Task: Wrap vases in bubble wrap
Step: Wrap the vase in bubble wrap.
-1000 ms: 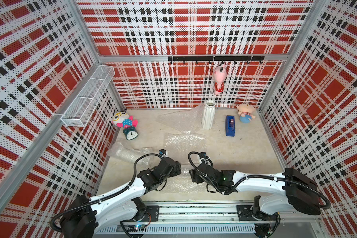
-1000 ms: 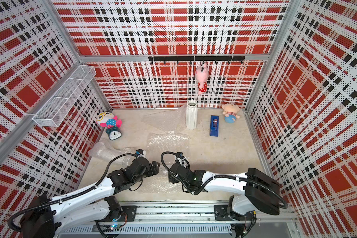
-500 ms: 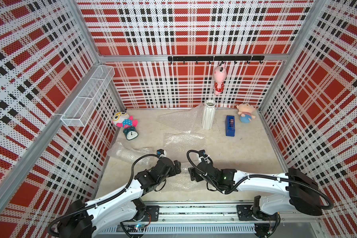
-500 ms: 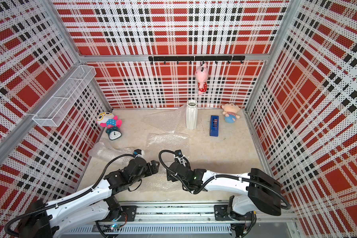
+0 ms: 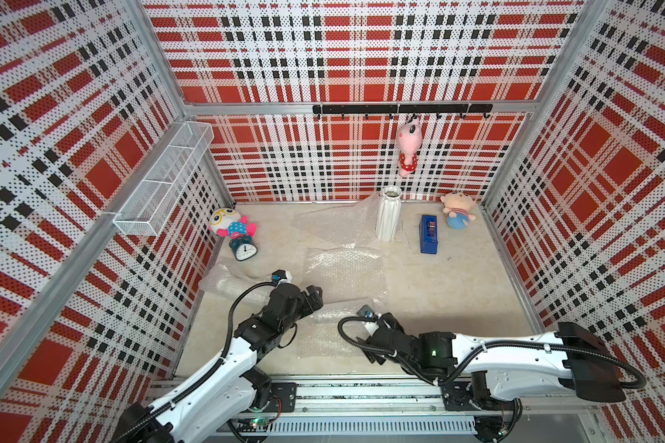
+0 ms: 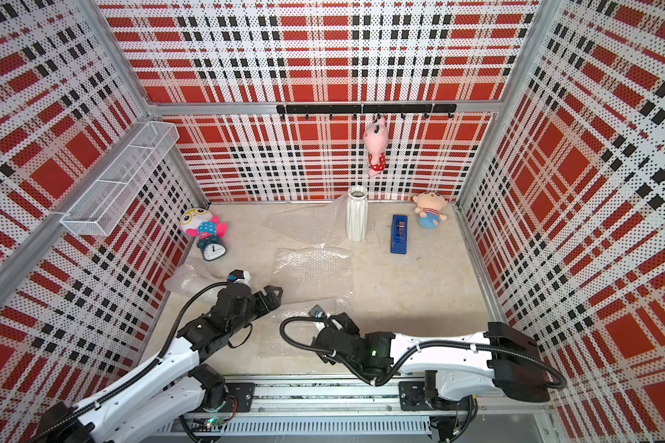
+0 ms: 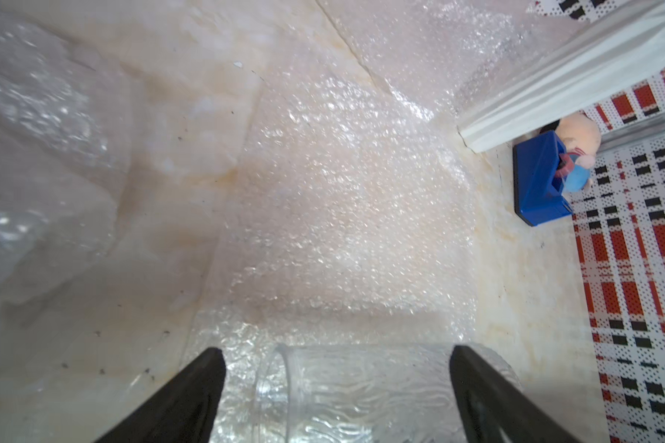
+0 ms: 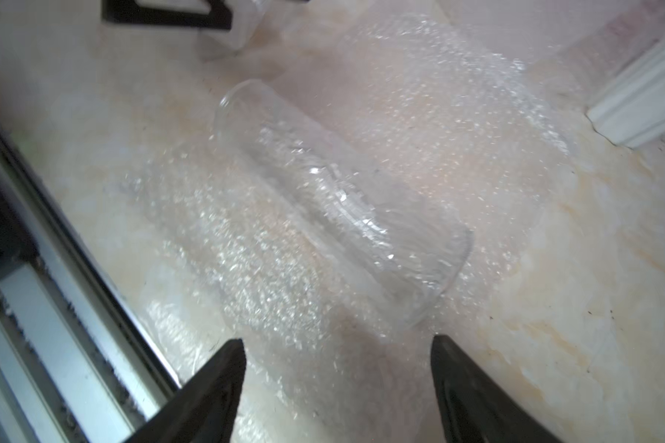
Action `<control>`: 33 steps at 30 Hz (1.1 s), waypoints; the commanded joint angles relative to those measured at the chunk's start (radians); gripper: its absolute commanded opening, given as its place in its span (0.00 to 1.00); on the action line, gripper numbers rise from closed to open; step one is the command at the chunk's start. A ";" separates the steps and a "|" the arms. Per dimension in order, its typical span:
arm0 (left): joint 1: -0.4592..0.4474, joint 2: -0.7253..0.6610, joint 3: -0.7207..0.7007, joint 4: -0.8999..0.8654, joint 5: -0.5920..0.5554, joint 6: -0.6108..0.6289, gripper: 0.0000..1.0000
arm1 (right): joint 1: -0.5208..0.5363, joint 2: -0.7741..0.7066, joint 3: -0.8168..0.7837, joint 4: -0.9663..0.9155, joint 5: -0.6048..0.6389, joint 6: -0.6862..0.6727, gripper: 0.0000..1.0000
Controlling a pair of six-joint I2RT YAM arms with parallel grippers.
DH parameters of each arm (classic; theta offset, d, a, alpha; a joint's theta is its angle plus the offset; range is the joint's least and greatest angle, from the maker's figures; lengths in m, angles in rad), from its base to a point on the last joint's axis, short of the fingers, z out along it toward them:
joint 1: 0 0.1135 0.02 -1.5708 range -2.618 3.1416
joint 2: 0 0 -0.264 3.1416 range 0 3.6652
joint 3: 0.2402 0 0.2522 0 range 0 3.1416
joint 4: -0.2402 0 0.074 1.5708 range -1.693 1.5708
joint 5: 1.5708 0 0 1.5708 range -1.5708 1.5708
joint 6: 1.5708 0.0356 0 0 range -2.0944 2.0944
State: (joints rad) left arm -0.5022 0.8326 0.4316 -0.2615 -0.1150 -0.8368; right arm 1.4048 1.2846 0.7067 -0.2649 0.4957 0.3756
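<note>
Clear glass cylinder vase [image 8: 342,203]: on its side on a clear bubble-wrap sheet [image 8: 223,237] at the table [image 8: 592,326] near edge, long axis across the gap of the nearer left claw [image 7: 333,351], spread wide and empty; right claw [image 8: 336,341] wide, empty, just short.

The walls [image 5: 342,57] carry a red, white and black plaid, dotted all over. The table [image 5: 457,291] is cream with faint marbling. The ribbed vase [image 5: 388,218] is white, the tape dispenser [image 5: 428,234] blue. The glass vase [image 8: 334,207] is clear with a wavy relief, and the bubble wrap [image 5: 344,268] is clear. A pink plush toy [image 5: 409,147] wears red with white dots. The mesh basket [image 5: 162,184] is white.
</note>
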 commanded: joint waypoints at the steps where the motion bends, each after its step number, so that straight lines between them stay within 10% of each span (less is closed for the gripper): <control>1: 0.049 0.001 -0.006 0.022 0.048 0.035 0.94 | 0.047 0.092 0.019 0.002 -0.058 -0.128 0.73; 21: 0.165 -0.010 -0.027 0.056 0.072 0.045 0.95 | 0.086 0.423 0.125 -0.065 0.013 -0.215 0.51; 25: 0.168 -0.006 -0.030 0.058 0.076 0.045 0.95 | 0.086 0.465 0.147 -0.083 0.053 -0.227 0.39; 28: 0.166 0.008 -0.037 0.063 0.070 0.044 0.95 | 0.099 0.461 0.146 -0.074 0.087 -0.246 0.09; 33: 0.101 0.069 -0.043 0.084 0.021 0.027 0.95 | 0.109 0.408 0.125 -0.015 0.148 -0.270 0.00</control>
State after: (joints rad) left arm -0.3668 0.8738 0.3965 -0.2062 -0.0689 -0.8078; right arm 1.5036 1.7275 0.8429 -0.2996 0.5827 0.1307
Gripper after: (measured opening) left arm 0.950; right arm 0.046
